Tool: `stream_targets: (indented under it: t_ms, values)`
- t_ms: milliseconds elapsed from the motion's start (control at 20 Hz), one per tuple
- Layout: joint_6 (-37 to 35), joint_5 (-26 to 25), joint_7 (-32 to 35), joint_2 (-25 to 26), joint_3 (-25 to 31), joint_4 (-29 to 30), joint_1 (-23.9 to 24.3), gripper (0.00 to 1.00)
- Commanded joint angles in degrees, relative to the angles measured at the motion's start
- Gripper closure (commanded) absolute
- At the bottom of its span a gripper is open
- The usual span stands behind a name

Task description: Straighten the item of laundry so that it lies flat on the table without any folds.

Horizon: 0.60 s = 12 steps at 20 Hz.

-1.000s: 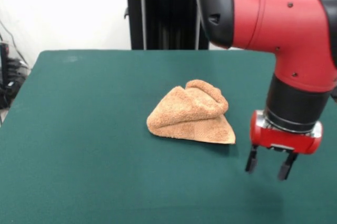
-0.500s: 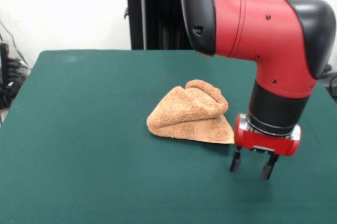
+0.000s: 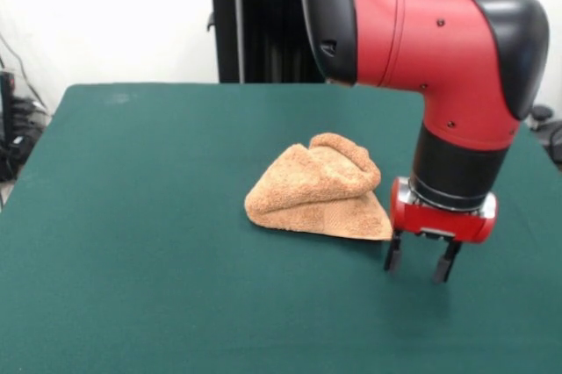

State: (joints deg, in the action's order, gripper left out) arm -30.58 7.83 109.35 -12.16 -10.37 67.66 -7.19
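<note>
Front view: one picture, seen from across the table.
Towel: my orange-tan towel (image 3: 318, 190) sits near the middle of the table, all bunched up.
Towel shape: it looks like a lumpy heap, with a thick fold rolled over the top and a flat layer under it.
Towel corner: one flat corner pokes out low on the picture's right side and lies on the green top.
Table: the dark green table (image 3: 140, 216) spreads wide on every side of the towel.
My gripper: my gripper (image 3: 421, 262) hangs just beside that pointed corner, on the picture's right.
My fingers: my two dark fingers (image 3: 392, 255) point down and stand apart, with nothing between them.
Touching: I cannot tell if my tips touch the table.
My arm: my red and black arm (image 3: 421, 32) comes down from above, past the towel.
</note>
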Motion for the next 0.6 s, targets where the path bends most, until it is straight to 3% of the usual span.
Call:
stream_targets:
  t_ms: [50,600]
  values:
    - [1.59,-2.93,2.00,-1.43,7.77,12.20,1.05,0.00]
    - [0.89,-3.38,1.49,-3.93,7.76,14.71,1.25,0.00]
